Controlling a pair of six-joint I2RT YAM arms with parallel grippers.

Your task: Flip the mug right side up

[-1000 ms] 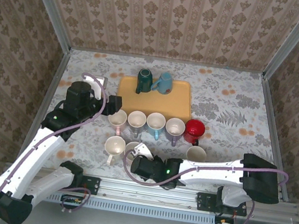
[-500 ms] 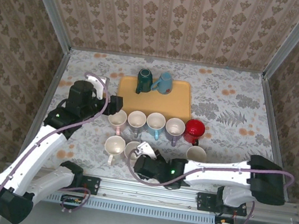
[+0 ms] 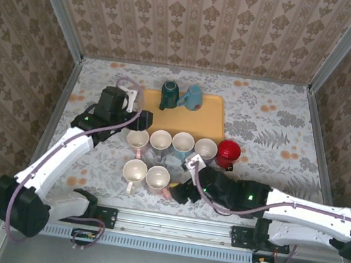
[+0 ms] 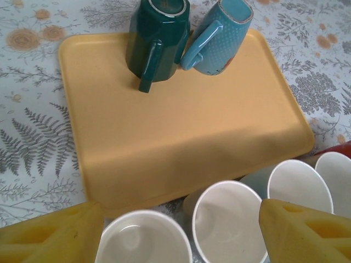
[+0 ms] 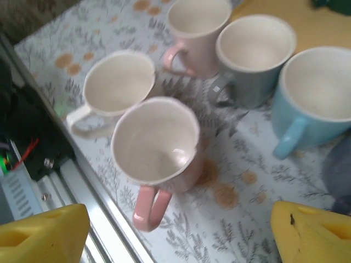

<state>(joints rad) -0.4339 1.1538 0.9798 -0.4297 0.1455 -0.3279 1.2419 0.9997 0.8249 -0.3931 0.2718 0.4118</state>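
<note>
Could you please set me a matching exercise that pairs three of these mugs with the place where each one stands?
Things:
1. dark green ceramic mug
2. glossy red ceramic mug
3. pale pink ceramic mug with a pink handle

Places:
A. right end of the row of mugs on the table
B. in the front pair, nearest the arm bases
C. on the yellow-orange plastic tray

Pairs: 1-C, 2-A, 3-B.

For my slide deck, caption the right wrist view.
Open right fingers over an upright pink-handled mug, white mug beside it on floral table.
</note>
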